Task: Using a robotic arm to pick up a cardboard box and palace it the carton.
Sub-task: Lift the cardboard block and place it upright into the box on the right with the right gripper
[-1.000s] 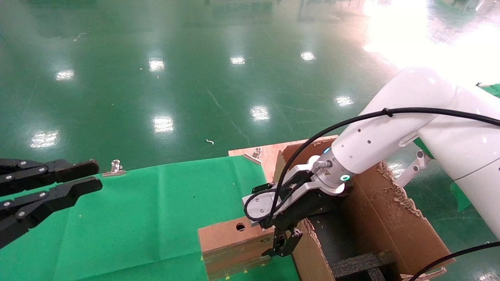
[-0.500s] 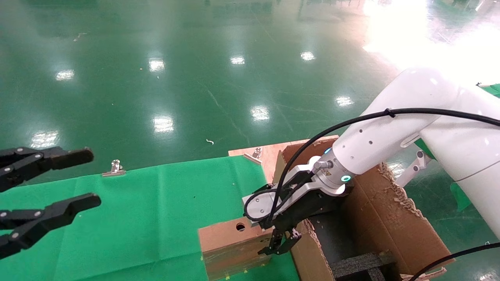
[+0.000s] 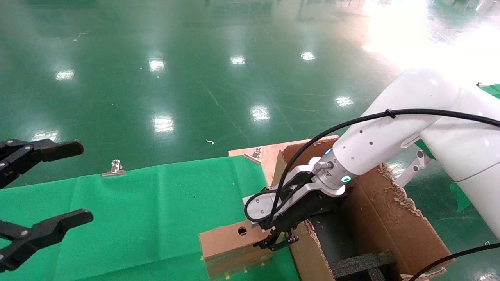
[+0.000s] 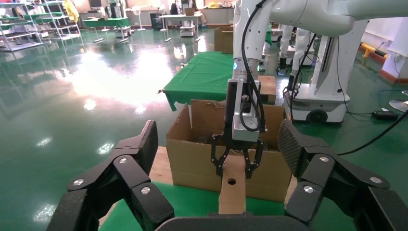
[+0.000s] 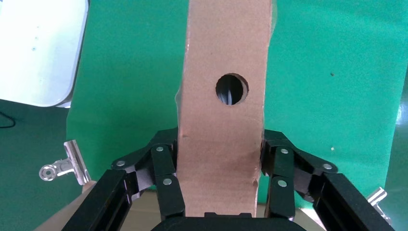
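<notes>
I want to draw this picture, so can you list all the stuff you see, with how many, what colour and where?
box: 1, brown, round hole, on the cloth, gripped at its carton end
carton: 1, brown, open, right of the box
foam: black, inside the carton
cloth: 1, green, over the table
clips: at least 2, silver, cloth's far edge
floor: green, shiny
right gripper: black, shut on the box
left gripper: black, open, over the cloth's left

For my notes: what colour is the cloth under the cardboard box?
Green cloth; the right wrist view shows it best.
</notes>
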Available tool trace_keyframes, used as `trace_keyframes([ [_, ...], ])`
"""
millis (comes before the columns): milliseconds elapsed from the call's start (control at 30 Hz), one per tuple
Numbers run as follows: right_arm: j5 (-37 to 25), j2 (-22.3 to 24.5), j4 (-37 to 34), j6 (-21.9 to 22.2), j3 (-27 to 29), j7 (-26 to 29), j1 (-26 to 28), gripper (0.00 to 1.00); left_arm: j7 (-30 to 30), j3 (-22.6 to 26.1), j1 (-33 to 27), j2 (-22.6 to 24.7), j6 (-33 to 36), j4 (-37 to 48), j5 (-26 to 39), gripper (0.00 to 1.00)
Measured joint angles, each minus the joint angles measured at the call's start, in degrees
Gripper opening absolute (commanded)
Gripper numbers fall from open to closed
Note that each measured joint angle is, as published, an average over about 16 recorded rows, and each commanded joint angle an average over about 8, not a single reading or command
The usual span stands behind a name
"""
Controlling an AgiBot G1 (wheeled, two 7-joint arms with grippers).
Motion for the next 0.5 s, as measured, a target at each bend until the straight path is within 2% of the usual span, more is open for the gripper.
trace_keyframes([
  [267, 0.9, 0.4, -1.0, 0.4, 0.6, 0.1, 0.8, 0.00, 0.0, 0.0, 0.0, 0.0, 0.0, 0.0, 0.0, 1.00],
  [500, 1.7, 1.2, -4.3, 0.4, 2.0, -0.2, 5.7, 0.00, 0.0, 0.0, 0.0, 0.0, 0.0, 0.0, 0.0, 1.00],
])
